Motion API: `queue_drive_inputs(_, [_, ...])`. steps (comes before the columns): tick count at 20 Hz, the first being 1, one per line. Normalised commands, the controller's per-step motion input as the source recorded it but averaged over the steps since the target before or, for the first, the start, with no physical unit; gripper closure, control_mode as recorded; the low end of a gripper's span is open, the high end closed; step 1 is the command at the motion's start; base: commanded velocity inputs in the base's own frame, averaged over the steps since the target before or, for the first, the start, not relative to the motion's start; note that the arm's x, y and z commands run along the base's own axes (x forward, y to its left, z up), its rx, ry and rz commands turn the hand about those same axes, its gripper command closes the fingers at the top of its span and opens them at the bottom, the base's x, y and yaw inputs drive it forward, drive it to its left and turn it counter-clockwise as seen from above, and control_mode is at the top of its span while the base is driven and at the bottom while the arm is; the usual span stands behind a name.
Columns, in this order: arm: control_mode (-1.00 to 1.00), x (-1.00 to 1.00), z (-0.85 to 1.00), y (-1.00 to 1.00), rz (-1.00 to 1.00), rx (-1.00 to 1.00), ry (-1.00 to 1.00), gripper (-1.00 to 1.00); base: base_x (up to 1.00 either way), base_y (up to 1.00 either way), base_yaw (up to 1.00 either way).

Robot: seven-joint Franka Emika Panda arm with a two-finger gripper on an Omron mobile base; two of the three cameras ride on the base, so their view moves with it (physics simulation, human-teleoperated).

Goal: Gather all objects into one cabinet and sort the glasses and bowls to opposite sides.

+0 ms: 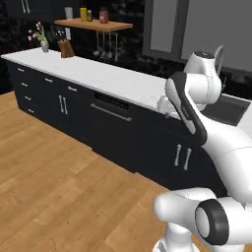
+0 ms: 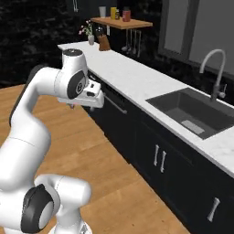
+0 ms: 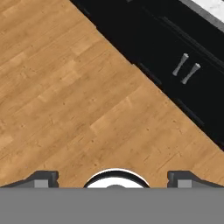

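A black wall cabinet [image 1: 14, 7] hangs at the far end of the kitchen, above the end of the white worktop [image 1: 98, 76]. The top edge of the left base view cuts it off. The lower ends of two vertical silver bar handles [image 1: 24, 6] show side by side on its front, which looks closed. The right base view shows the same cabinet [image 2: 68, 5] at its upper edge.

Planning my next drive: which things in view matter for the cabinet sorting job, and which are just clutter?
Job: gripper, open and empty; wall cabinet with bar handles, possibly the target.
Clutter: knife block, flower vase, jars on wooden shelf, hanging utensils, sink, faucet.
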Motion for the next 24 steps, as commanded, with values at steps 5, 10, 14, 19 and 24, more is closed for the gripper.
queue_drive_inputs(5, [1.00, 0.00, 0.00, 0.00, 0.00, 0.00, 0.00, -1.00, 0.94, 0.05, 0.30])
queue_drive_inputs(10, [1.00, 0.00, 0.00, 0.00, 0.00, 0.00, 0.00, -1.00, 1.00, 0.36, 0.01])
queue_drive_inputs(14, [1.00, 0.00, 0.00, 0.00, 0.00, 0.00, 0.00, -1.00, 1.00, 0.59, -0.07])
queue_drive_inputs(19, [1.00, 0.00, 0.00, 0.00, 0.00, 0.00, 0.00, -1.00, 1.00, 0.73, -0.18])
queue_drive_inputs(24, [1.00, 0.00, 0.00, 0.00, 0.00, 0.00, 0.00, -1.00, 1.00, 0.64, -0.27])
